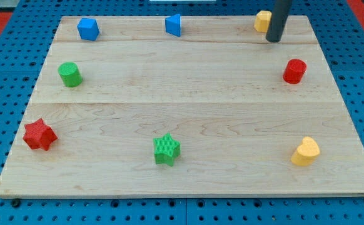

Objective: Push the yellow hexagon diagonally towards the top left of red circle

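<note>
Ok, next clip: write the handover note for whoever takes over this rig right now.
My tip is at the view's top right, touching or nearly touching the yellow hexagon's right side, partly hiding it.
The yellow hexagon sits near the board's top edge, up and to the left of the red circle, well apart from it.
Done: it already lies on the red circle's top-left diagonal, though far off.
Left: judge whether it should be nudged closer to the red circle. The other blocks lie well away.
</note>
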{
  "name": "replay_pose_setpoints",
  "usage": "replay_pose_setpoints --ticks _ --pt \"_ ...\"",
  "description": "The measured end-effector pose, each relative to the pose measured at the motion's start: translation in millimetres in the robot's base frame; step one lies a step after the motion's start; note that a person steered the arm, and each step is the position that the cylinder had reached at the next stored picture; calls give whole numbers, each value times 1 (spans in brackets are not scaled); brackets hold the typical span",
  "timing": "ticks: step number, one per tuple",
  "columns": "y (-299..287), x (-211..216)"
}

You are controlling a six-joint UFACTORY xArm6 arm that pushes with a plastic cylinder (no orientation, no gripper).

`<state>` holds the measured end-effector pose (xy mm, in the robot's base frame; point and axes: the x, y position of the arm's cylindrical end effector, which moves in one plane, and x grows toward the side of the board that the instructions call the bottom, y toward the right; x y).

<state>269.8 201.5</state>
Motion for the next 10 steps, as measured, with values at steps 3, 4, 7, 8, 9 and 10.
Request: replay_pose_setpoints --ticks 3,4,7,8,9,10 --pt "43 -26" --pt "73 -26" --pt "42 -76" --pt "24 -74" --pt "-6 -55" --pt "2 -64"
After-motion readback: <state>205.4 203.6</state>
